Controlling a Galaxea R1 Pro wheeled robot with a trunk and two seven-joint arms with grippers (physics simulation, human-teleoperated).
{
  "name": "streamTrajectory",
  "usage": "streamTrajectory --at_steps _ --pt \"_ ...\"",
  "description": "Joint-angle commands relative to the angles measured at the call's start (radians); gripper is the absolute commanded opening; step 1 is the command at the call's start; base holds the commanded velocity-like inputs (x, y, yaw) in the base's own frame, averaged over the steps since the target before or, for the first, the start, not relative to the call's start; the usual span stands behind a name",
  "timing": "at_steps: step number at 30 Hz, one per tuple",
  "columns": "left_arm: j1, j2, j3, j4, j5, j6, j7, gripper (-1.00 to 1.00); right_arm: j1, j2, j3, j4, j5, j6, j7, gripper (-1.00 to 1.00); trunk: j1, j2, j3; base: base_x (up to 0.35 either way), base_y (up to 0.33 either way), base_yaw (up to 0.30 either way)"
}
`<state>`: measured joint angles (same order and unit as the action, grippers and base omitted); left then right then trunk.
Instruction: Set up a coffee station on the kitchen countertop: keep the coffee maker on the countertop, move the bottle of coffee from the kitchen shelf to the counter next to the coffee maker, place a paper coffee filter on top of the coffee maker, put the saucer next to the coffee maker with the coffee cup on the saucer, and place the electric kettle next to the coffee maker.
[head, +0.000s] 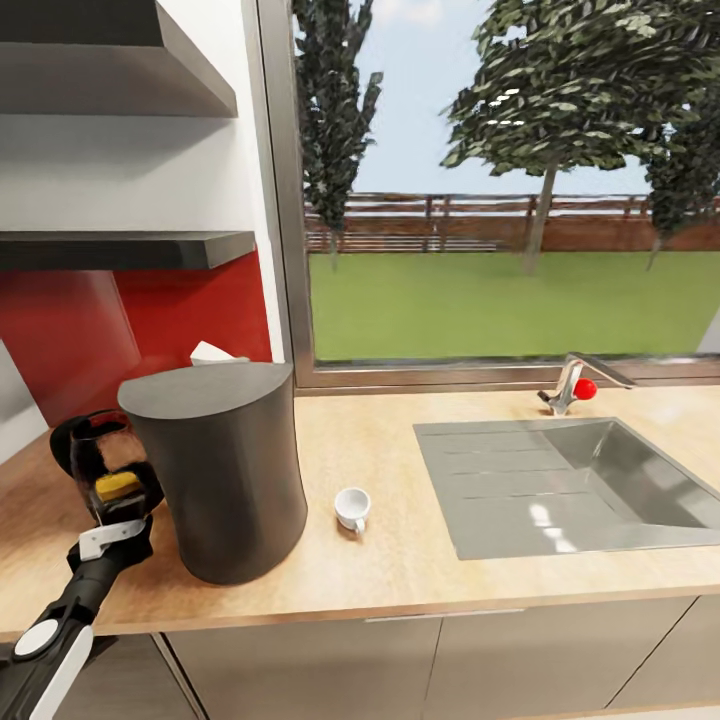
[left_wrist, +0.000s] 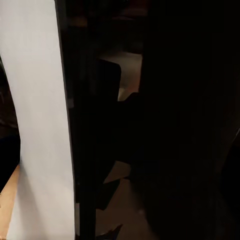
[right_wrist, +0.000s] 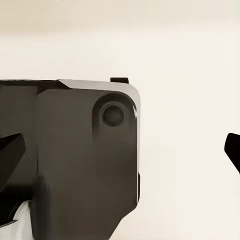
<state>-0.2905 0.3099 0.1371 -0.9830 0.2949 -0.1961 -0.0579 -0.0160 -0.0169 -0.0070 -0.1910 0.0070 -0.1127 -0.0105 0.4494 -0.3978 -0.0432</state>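
Note:
The coffee maker, a tall dark grey cylinder, stands on the light wood kitchen countertop. Just left of it is its glass carafe with a black handle. The dark bottle of coffee with its yellow cap sits low in front of the carafe, and my left gripper is open. A white surface looms close in the left wrist view. A tiny white coffee cup rests on the counter right of the coffee maker. My right gripper is open, fingertips far apart. The saucer is out of view.
The dark grey kitchen shelf hangs on the red and white wall above the carafe. A steel sink with a faucet is inset at the right. Something white peeks out behind the coffee maker. A window lies beyond.

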Motion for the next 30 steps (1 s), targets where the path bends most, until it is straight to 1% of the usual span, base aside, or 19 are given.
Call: streamTrajectory --at_steps 1,7,23,30 --pt "-0.001 0.0 0.0 0.009 0.01 -0.003 -0.005 -1.0 -0.001 0.0 -0.001 0.001 0.001 -0.004 -0.001 1.0 0.001 -0.002 -0.002 0.001 0.0 0.0" --pt "-0.001 0.0 0.001 0.033 0.012 -0.012 -0.005 -1.0 -0.001 0.0 -0.001 0.001 0.001 -0.003 -0.001 1.0 0.001 -0.002 -0.002 0.071 0.0 0.0" --pt "-0.001 0.0 0.007 0.033 0.012 -0.014 -0.002 -1.0 -0.001 0.0 -0.001 0.001 0.001 -0.003 -0.001 1.0 0.001 -0.002 -0.002 0.003 0.0 0.0" --pt "-0.002 -0.013 0.007 0.034 0.011 -0.038 0.001 -1.0 -0.001 0.0 -0.001 0.001 0.001 -0.004 -0.002 1.0 0.001 -0.002 -0.002 0.0 0.0 0.0"
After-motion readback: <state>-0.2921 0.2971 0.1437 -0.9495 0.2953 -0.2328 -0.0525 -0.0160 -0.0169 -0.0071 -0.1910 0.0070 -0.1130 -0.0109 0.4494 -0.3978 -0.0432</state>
